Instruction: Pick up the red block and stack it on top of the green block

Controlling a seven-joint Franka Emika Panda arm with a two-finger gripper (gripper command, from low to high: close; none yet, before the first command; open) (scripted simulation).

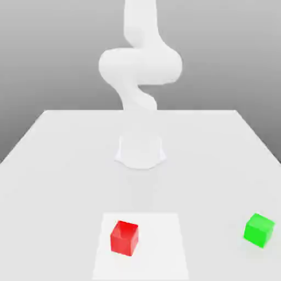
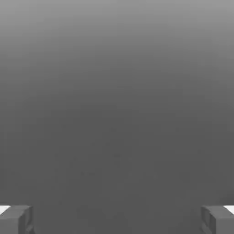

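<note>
a white robot arm (image 1: 140, 66) rises over a broad pale table (image 1: 66, 186), its task of stacking one block on another apparently still at the starting line. nothing is stacked: the two blocks sit well apart, and the gripper (image 2: 117, 220) holds neither, its fingers (image 2: 23, 219) spread wide with a bare gap between them in the hand view. left to do, by the look of it, is everything: reach the red block, grip it, lift it, carry it across, set it on the green one and let go.

a brighter white square (image 1: 159, 247) lies on the table toward the near edge of the exterior view, roughly centred on its middle line. on it rests the red block (image 1: 124, 239), a small, plain cube in solid red, flat-faced and sharp-edged, its upper face showing darker patches. it sits turned at an angle to the square's sides, upright on its base.

the green block (image 1: 258, 230), a similar cube in bright green, waits off the square toward the exterior view's right, also turned askew, its top free to take the red one.
</note>
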